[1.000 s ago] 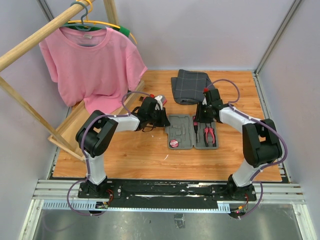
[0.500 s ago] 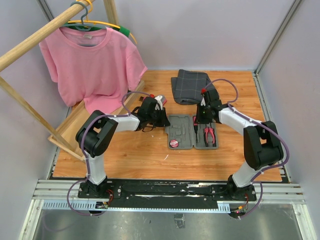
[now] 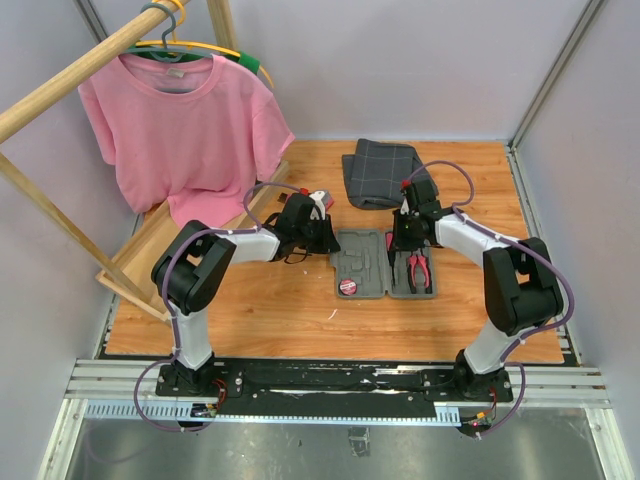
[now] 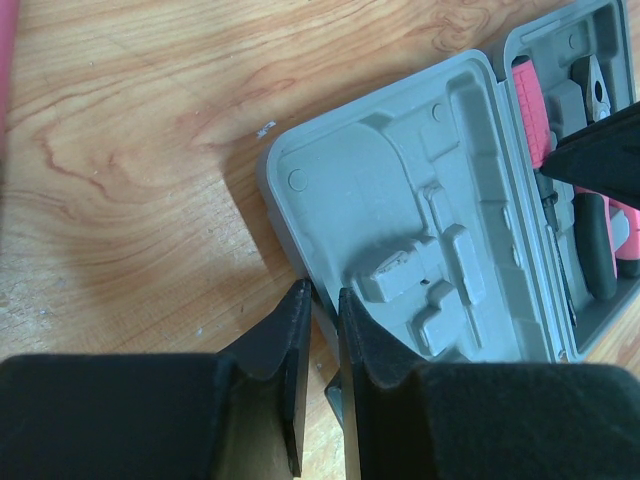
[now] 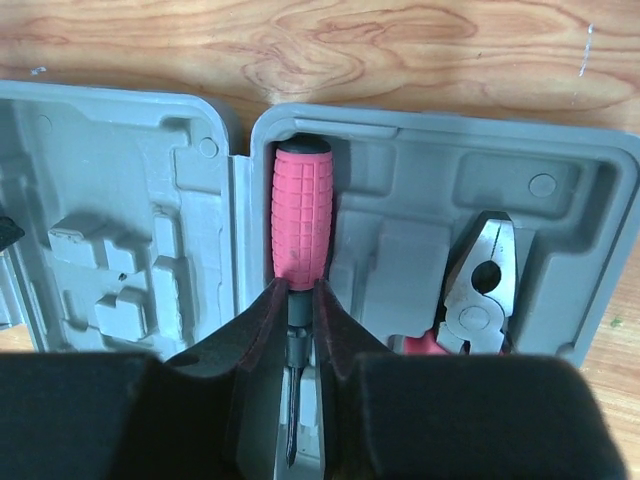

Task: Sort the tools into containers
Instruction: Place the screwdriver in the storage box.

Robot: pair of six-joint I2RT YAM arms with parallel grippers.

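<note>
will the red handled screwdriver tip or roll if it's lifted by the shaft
The screwdriver may droop handle-first: the right gripper pinches its thin shaft just below the fat handle. Round handle, so it probably rolls once outside the case slot.

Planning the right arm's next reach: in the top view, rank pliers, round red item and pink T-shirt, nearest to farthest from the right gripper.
From the right gripper, shut on the screwdriver:
1. Pliers: beside it, in the tool case's right half.
2. Round red item: at the case's near-left corner.
3. Pink T-shirt: hanging at far left.
</note>
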